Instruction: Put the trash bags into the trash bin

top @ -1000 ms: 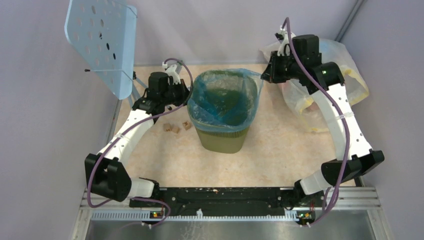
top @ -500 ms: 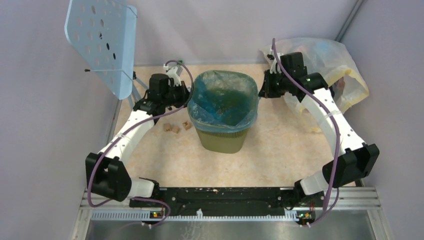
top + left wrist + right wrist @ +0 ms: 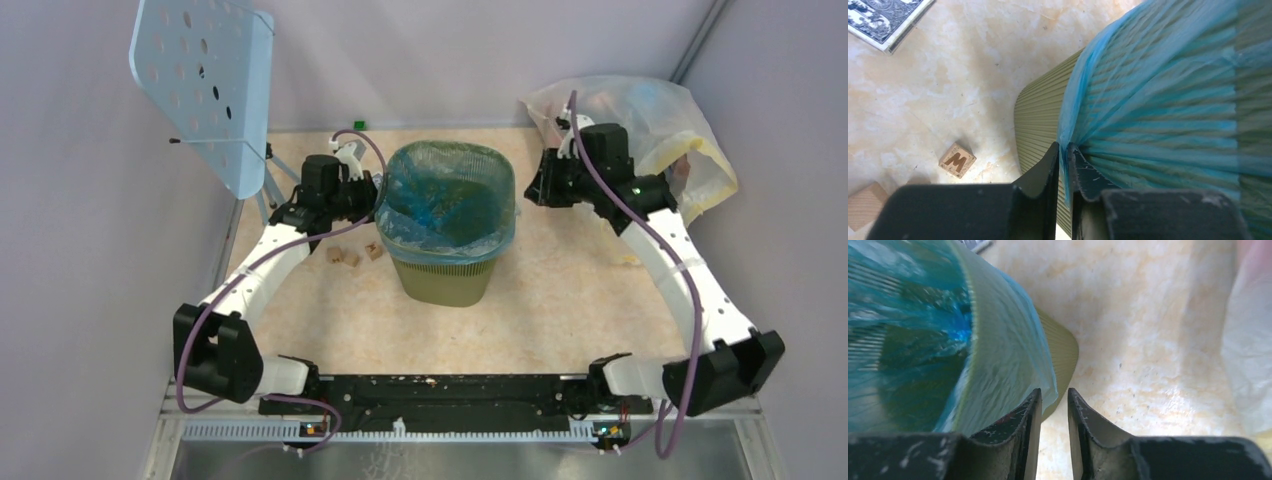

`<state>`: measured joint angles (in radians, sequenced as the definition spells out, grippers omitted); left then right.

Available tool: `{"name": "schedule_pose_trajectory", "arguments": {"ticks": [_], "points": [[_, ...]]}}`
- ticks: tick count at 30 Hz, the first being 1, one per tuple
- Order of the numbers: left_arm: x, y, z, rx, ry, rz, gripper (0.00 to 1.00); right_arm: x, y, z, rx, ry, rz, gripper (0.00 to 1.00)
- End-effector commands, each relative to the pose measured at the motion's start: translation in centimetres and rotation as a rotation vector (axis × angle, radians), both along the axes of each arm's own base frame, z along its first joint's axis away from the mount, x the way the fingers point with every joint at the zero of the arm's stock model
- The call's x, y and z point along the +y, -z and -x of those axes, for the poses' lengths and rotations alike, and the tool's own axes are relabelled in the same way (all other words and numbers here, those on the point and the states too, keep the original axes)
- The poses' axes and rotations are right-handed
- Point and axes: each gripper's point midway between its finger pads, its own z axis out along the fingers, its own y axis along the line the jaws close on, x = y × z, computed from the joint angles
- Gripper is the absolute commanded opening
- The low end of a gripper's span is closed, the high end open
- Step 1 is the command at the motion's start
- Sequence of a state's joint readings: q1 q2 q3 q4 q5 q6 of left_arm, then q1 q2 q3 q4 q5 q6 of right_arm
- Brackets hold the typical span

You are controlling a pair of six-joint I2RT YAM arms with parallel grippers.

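Observation:
The olive-green trash bin stands at the table's middle. The light-blue trash bag lines it, its edge folded down over the rim all round. My left gripper is at the bin's left side, shut on the bag's hanging edge against the ribbed bin wall. My right gripper is just right of the rim, its jaws a little apart with nothing between them. The bag's edge and the bin wall lie just left of its fingers.
A large yellowish-clear stuffed bag lies at the back right, behind my right arm. A light-blue perforated panel leans at the back left. Small wooden blocks lie left of the bin, one marked M.
My right gripper came down with the bag's right corner, let it go and drew slightly right. The bag's right edge now sits over the rim. My left gripper dropped slightly.

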<state>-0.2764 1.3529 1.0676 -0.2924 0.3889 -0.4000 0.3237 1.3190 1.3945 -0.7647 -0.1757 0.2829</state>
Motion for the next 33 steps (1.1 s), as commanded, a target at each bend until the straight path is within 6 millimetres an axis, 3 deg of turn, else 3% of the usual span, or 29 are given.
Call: {"name": "schedule_pose_trajectory", "arguments": {"ticks": [1,3,6,12,19,26,33], "points": [[0.7,-2.2,-0.3,-0.06,-0.062,0.012,0.19,-1.7,-5.3,0.9,-0.193,0.089,-0.064,0.29],[1.5,-2.3,-0.2,-0.047,-0.115,0.005,0.29,-1.6,-5.7,1.9,-0.212,0.091,-0.112,0.31],[2.4,-2.7,0.4,-0.044,-0.165,-0.008,0.41,-1.1,-5.9,3.8,-0.221,0.096,-0.223,0.42],[3.7,-2.7,2.3,-0.029,-0.216,-0.012,0.45,0.6,-6.2,7.5,-0.236,0.078,-0.503,0.55],[4.2,-3.1,5.7,-0.025,-0.202,0.017,0.5,3.6,-5.5,10.9,-0.097,-0.035,-0.775,0.55],[3.2,-5.0,8.8,-0.029,-0.143,0.123,0.5,4.0,-5.0,11.5,-0.087,-0.047,-0.884,0.49],[2.5,-5.6,9.7,-0.026,-0.103,0.166,0.51,4.4,-5.8,11.9,-0.102,-0.09,-0.93,0.44]]}}
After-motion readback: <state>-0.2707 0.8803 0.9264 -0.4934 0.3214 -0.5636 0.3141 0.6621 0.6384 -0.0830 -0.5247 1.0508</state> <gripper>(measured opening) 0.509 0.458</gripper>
